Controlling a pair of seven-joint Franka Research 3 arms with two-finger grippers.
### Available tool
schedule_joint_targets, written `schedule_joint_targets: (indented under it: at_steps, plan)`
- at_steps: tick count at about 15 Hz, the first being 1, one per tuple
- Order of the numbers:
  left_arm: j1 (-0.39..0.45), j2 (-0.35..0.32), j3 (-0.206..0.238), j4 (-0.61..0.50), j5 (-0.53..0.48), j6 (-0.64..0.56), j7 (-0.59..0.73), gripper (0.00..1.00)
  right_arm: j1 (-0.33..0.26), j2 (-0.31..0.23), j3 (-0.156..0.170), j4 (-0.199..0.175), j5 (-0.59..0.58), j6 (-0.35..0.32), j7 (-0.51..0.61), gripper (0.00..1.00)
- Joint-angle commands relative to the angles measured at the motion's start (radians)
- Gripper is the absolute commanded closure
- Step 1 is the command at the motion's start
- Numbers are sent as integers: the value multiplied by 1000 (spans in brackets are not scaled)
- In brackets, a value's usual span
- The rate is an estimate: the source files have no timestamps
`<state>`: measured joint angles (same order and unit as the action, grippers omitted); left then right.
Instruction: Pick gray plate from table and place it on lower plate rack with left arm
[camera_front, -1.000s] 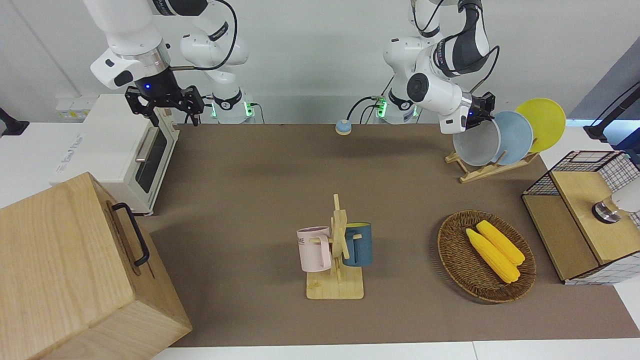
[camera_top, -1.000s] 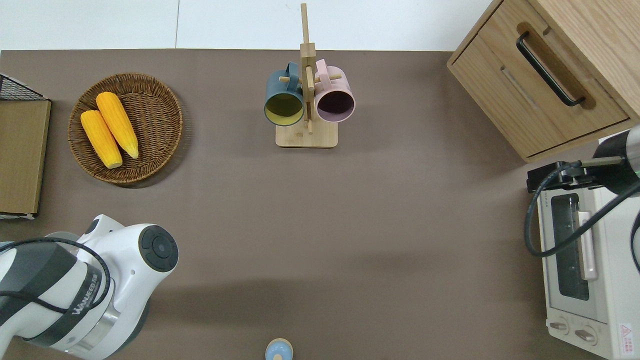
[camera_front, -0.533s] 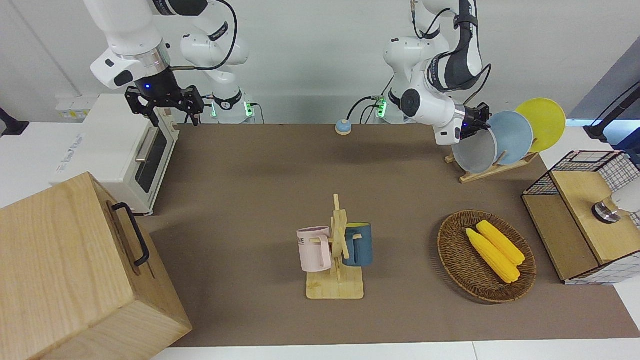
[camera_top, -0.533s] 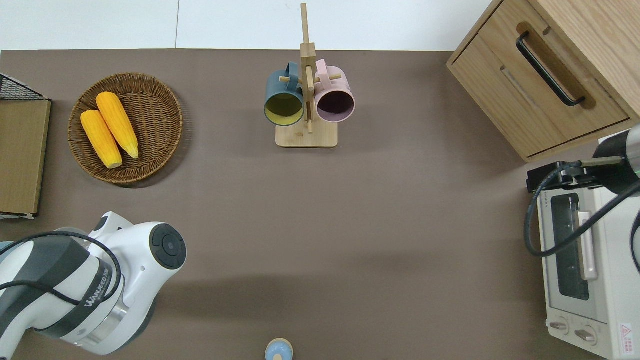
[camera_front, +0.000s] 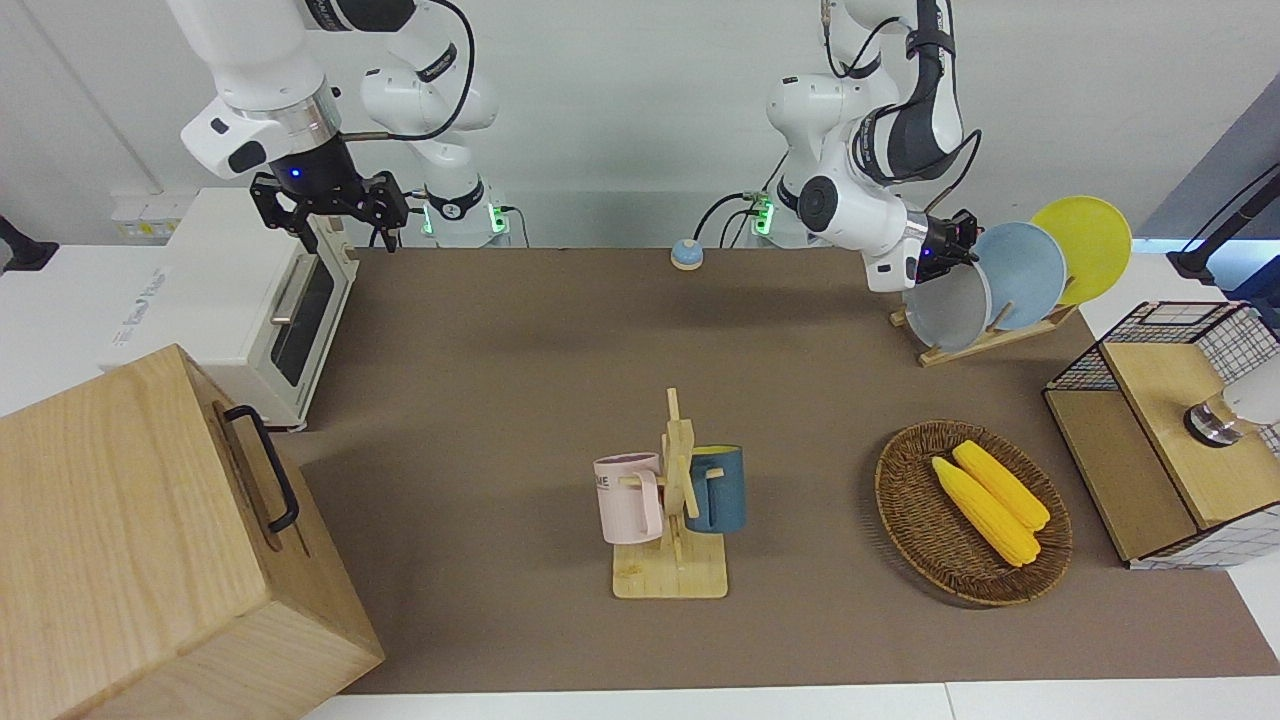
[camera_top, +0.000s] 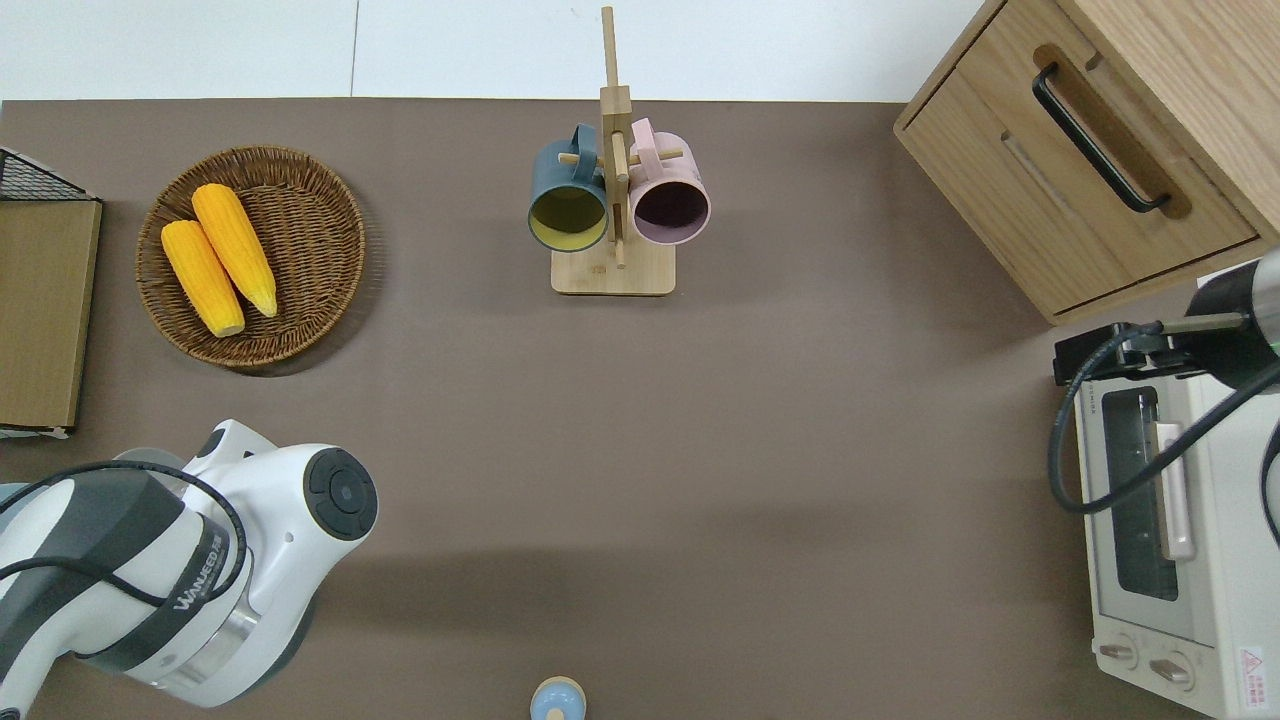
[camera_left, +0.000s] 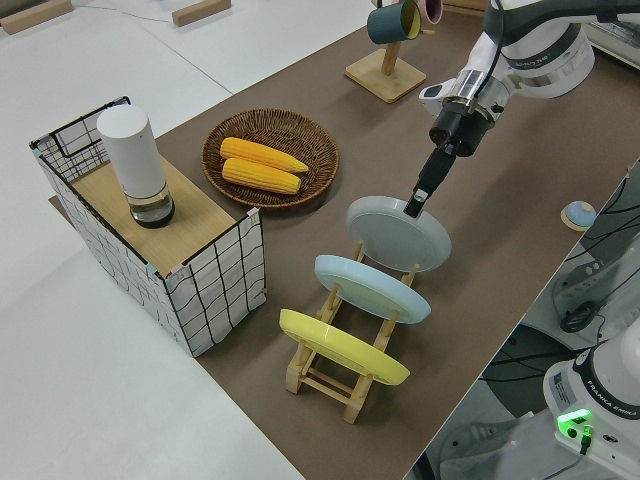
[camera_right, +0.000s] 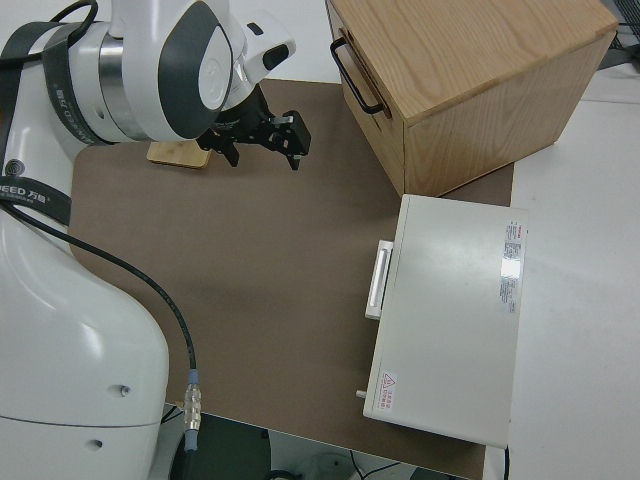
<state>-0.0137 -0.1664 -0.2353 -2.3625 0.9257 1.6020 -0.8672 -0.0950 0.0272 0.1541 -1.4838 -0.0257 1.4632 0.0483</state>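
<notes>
The gray plate stands tilted in the lowest slot of the light-wood plate rack, at the left arm's end of the table. My left gripper is shut on the plate's upper rim. The left side view shows the fingers pinching the rim of the gray plate, whose lower edge is down among the pegs of the rack. A light blue plate and a yellow plate stand in the higher slots. The overhead view hides the plate under the arm. My right gripper is open and parked.
A wicker basket with two corn cobs lies farther from the robots than the rack. A wire crate stands at the table's end beside it. A mug stand holds two mugs mid-table. A toaster oven and a wooden cabinet stand at the right arm's end.
My left arm has lowered the gray plate down into the rack's lowest slot, next to the blue plate. The right arm has not moved.
</notes>
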Motion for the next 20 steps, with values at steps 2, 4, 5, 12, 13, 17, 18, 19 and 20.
schedule_joint_targets:
  at_steps: [2,4,5,12,13,17,18,19,20]
  plan:
    - [-6,8,5,0,22,15,-13,714,5,2,-4,5,3,-6,4,17]
    - [-6,10,5,0,22,15,-13,28,5,2,-4,5,3,-6,4,17]
    - [-6,15,5,0,22,15,-15,7,5,2,-4,5,3,-6,4,17]
    - [-11,15,5,29,9,-4,-4,5,5,2,-2,5,3,-6,4,17]
    - [-9,15,5,41,4,-7,0,5,5,2,-4,5,3,-6,4,17]
    - [-2,16,17,136,-152,-7,36,2,5,2,-4,5,3,-6,4,17]
    - [-2,16,17,167,-189,-8,75,5,5,2,-4,5,3,-6,4,17]
    - [-2,18,17,193,-212,-11,114,5,5,2,-4,5,3,-6,4,17]
    - [-5,19,17,221,-247,-20,135,5,5,2,-4,5,3,-6,4,17]
